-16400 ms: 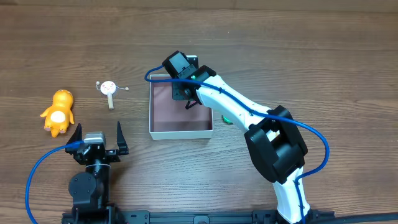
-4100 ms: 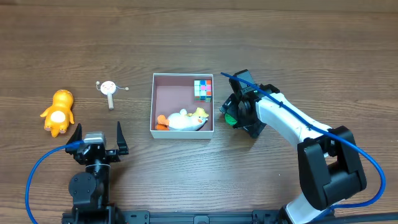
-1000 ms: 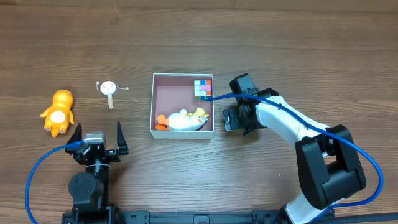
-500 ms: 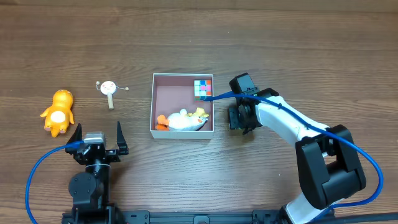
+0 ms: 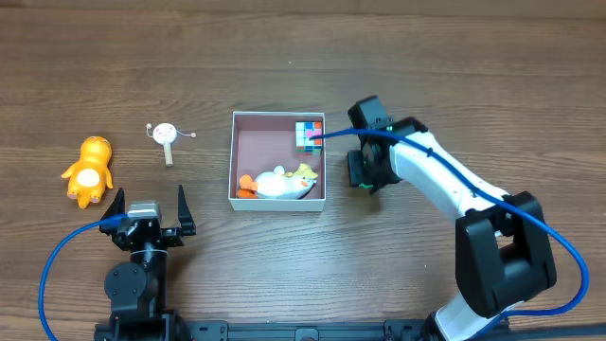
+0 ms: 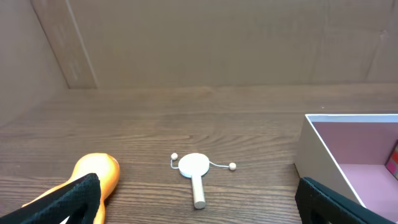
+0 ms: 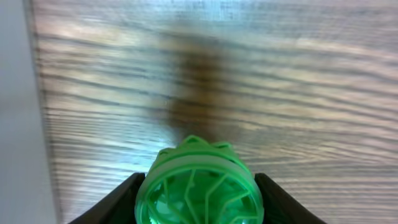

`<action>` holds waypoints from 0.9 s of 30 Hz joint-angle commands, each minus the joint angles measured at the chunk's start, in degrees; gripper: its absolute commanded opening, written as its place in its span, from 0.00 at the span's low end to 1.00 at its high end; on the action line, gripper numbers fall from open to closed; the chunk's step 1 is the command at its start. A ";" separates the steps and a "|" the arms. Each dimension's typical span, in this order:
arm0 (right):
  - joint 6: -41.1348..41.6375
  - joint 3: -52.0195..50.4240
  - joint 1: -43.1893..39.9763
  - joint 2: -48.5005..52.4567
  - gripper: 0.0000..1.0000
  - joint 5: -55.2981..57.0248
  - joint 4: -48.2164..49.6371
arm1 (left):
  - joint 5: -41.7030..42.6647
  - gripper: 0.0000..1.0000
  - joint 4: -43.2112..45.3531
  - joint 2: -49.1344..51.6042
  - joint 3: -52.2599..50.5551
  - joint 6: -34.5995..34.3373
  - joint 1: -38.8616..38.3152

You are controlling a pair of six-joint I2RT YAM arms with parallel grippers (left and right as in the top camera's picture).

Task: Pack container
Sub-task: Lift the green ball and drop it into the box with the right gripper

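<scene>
The container (image 5: 266, 148), a shallow square box with white walls and a pinkish inside, sits mid-table; its corner shows in the left wrist view (image 6: 318, 153). It holds a coloured cube (image 5: 309, 134) and a white and yellow duck toy (image 5: 280, 182). My right gripper (image 5: 362, 170) is just right of the box. In its wrist view the gripper (image 7: 199, 190) has both fingers pressed against a round green toy (image 7: 198, 180) above the wood. My left gripper (image 5: 149, 204) rests open near the front edge, nothing between its fingers (image 6: 198, 199).
An orange figure (image 5: 88, 170) lies at the far left, also visible in the left wrist view (image 6: 97, 178). A small white rattle drum (image 5: 166, 134) with a wooden handle (image 6: 194, 167) lies between it and the box.
The right gripper's fingers closed in on the green toy, and the gripper moved to the right and toward the near side of the table. The left arm stayed still.
</scene>
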 commanded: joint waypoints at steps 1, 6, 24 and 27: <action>0.22 9.22 0.20 0.17 0.50 0.13 -3.89 | 0.83 1.00 0.09 -0.35 -0.20 -0.37 0.09; 0.44 22.47 3.08 0.17 0.45 0.09 -11.87 | 0.83 1.00 0.09 -0.35 -0.20 -0.37 0.09; 5.79 25.75 17.16 12.31 0.50 -0.79 -11.43 | 0.83 1.00 0.09 -0.35 -0.20 -0.37 0.09; 5.79 25.75 17.16 13.68 0.51 -0.42 -11.34 | 0.83 1.00 0.09 -0.35 -0.20 -0.37 0.09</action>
